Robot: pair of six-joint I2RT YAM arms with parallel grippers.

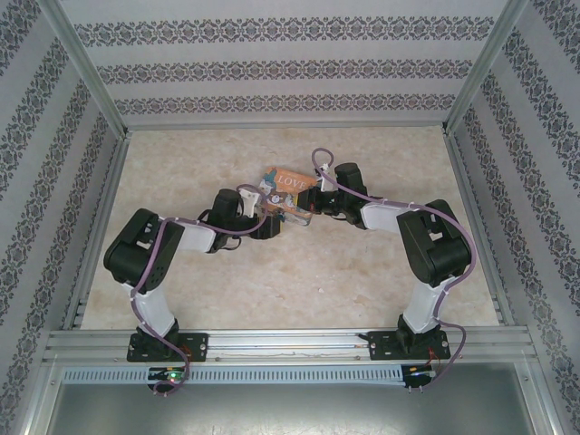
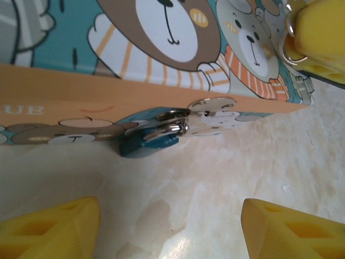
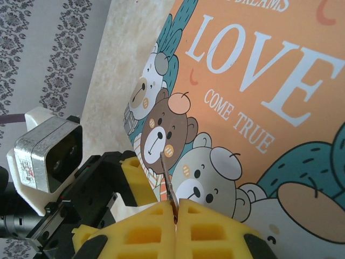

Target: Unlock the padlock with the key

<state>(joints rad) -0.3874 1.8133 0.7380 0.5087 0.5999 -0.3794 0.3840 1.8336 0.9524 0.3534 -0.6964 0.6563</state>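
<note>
1. A picture tin printed with bears and "LOVE" lies mid-table. Its orange side wall runs across the left wrist view, directly behind the padlock.
2. The padlock sits mid-frame at the foot of that wall. It is above the left tool, which is spread wide open at the bottom edge and does not touch it.
3. Its teal body points lower left and the silver shackle points right, with the long axis nearly level.
4. The right tool, bottom centre of its view, pinches the key. The key stands almost vertical over the lid.
</note>
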